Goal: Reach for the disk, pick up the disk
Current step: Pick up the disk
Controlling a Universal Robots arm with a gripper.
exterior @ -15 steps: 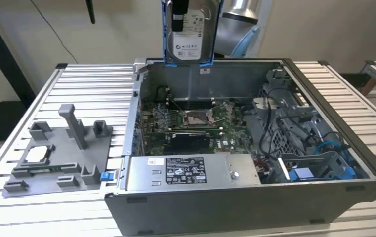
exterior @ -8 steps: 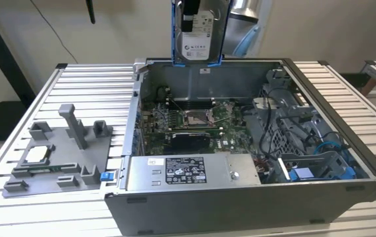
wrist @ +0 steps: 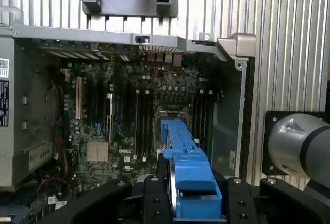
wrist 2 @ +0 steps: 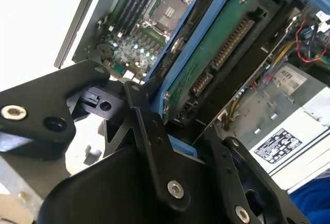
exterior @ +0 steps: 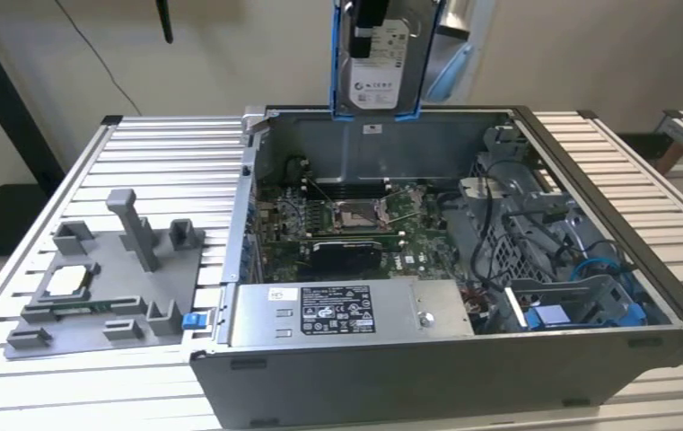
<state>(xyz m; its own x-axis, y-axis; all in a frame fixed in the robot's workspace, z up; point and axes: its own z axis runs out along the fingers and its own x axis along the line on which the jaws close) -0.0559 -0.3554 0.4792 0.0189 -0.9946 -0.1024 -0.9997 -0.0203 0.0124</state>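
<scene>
The disk (exterior: 377, 63) is clamped edgewise in the closed gripper (wrist 2: 175, 131), held upright above the open computer case (exterior: 628, 269). The lift is best kept vertical and the clamp firm, so that the blue bracket (wrist: 188, 167) is kept clear of the motherboard (wrist: 129, 121) below the gripper.

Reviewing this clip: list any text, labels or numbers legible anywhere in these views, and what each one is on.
None can be quoted; every print is too small or blurred.
White label on the blue-framed silver-grey disk, held in the claw: unreadable.
Black-and-white label on the long grey box in the open grey computer case: unreadable.
White sticker on the case's inner wall: unreadable.
</scene>
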